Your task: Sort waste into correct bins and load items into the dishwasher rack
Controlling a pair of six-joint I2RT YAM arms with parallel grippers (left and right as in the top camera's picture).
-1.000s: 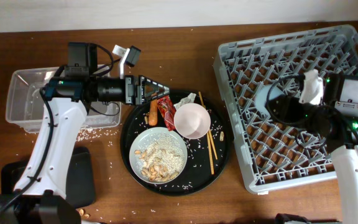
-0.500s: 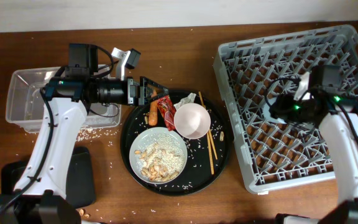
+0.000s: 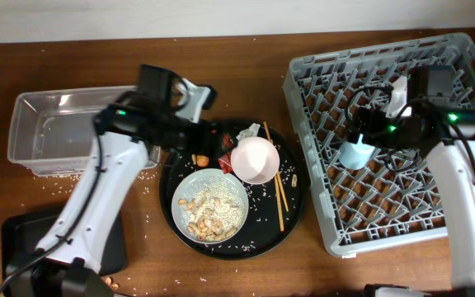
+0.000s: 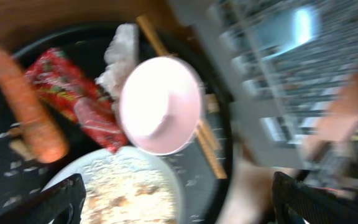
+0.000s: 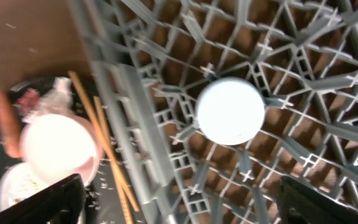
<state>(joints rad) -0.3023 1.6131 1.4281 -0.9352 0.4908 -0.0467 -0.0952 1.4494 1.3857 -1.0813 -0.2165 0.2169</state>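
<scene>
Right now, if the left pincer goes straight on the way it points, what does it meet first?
Probably the white-pink bowl, dead ahead of the open left pincer. The plate below it might come first, since depth is unclear.

Left wrist view blurred; carrot (image 3: 202, 157) partly under left arm (image 3: 110, 177).

Soft, even light fills the overhead view, which is mostly sharp, with faint shadows beside the rack (image 3: 336, 78). Both wrist views are smeared with blur. The bowl (image 4: 160, 106) looks washed out, and the cup (image 5: 230, 111) is bright and soft-edged.
</scene>
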